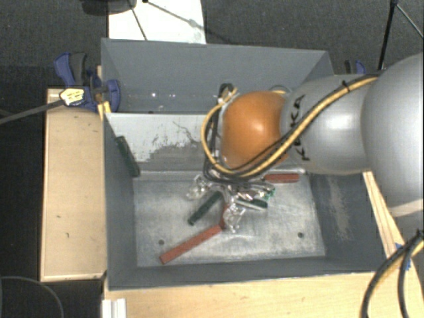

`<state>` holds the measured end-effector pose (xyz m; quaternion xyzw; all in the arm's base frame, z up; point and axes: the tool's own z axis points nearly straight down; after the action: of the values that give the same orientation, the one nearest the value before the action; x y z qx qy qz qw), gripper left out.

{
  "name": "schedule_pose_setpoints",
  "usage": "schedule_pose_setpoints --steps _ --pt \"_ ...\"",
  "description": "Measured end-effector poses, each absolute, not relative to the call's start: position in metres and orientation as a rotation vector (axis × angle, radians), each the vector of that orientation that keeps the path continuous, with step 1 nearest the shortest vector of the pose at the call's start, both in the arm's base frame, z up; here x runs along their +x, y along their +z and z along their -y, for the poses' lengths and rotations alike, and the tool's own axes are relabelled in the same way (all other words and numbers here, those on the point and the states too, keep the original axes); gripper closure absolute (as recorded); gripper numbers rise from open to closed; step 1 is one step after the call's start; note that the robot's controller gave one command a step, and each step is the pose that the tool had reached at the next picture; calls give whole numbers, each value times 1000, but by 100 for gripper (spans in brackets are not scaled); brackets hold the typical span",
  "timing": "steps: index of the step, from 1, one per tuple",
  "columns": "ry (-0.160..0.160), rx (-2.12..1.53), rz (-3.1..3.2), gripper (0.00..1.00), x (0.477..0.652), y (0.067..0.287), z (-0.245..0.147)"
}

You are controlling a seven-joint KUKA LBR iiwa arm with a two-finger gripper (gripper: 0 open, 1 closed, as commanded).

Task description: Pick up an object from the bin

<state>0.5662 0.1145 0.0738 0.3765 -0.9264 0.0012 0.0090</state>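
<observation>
In the camera view you have the arm (344,124) reaching in from the right, its orange cover (248,131) hanging over the middle of the grey bin (119,244); below that cover the gripper (230,205) sits low among a small heap (228,197) of loose things on the bin floor; you cannot tell whether the claw is spread or pressed together, since the cover and cables hide most of it, so count nothing as gripped. Nearest to it lie a dark green pen-like stick (204,208) pointing toward the near left, some pale shiny pieces (196,191) just to its left, and a small green-tipped piece (258,201) just to the right; which of these it is set on, you cannot say. A long red-brown stick (191,244) lies nearer to you, its far end at the edge of the heap; a shorter red bar (285,176) shows on the right, partly under the arm; a dark stick (126,156) leans against the left wall, well apart from the rest. As for progress, I judge the reach into the bin to be done, for the gripper is at the level of the heap; what is left is a sure grip and the lift clear of the bin; nothing is seen raised off the floor.
</observation>
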Motion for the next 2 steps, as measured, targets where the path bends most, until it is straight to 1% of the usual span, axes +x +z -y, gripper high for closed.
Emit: schedule_pose_setpoints --steps 1,2 --pt "-20 1314 2846 100 574 77 -93" --pt "-20 1313 2846 100 574 77 -93"
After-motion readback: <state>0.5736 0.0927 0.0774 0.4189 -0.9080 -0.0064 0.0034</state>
